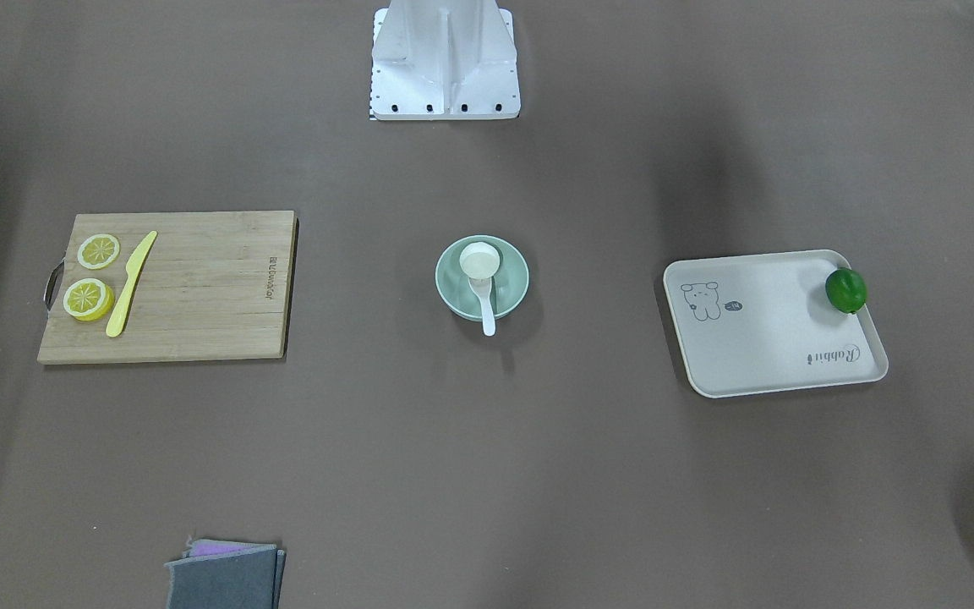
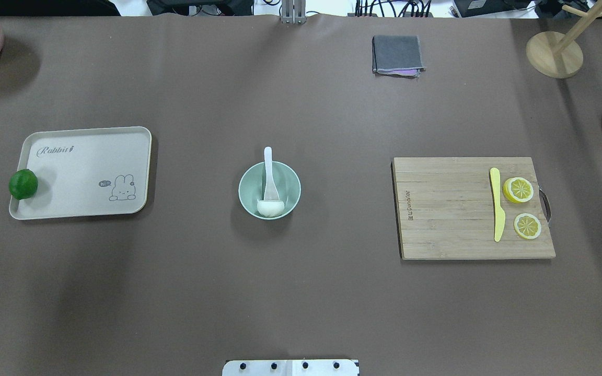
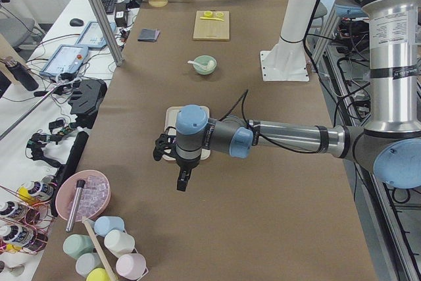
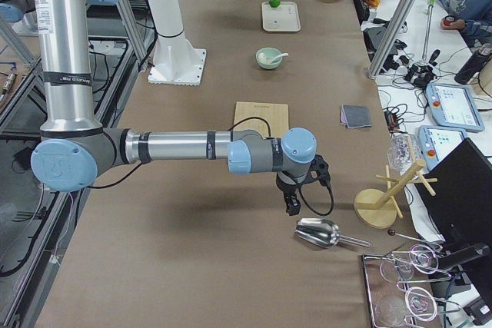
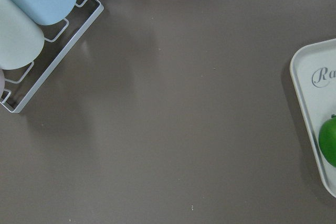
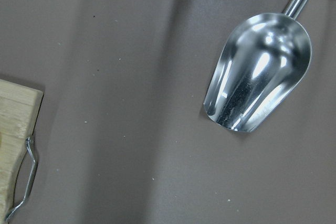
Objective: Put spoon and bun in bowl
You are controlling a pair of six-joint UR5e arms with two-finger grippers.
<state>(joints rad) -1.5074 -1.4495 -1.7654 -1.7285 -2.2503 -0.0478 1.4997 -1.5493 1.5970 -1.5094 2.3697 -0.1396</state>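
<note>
Judging from the overhead view, you have little left to do. The bun (image 2: 270, 208) sits inside the bowl (image 2: 288, 181) against its 6 o'clock wall. The spoon (image 2: 268, 172) lies in the bowl too, its scoop down beside the bun and its handle leaning out over the rim at 12 o'clock. Both items look placed, so I would call the task done, pending your check.

Neither arm is over the bowl. The left hand (image 3: 181, 184) hangs fingers-down above the table (image 2: 301, 292), out past the tray (image 2: 87, 156) at the bowl's 9 o'clock and well apart from the bowl. The right hand (image 4: 291, 207) hangs fingers-down beyond the cutting board (image 2: 447, 209) at 3 o'clock, just above a metal scoop (image 6: 260, 80). Each hand shows only in a side view, so you cannot tell whether its fingers are apart or together. Neither appears to be carrying anything.
</note>
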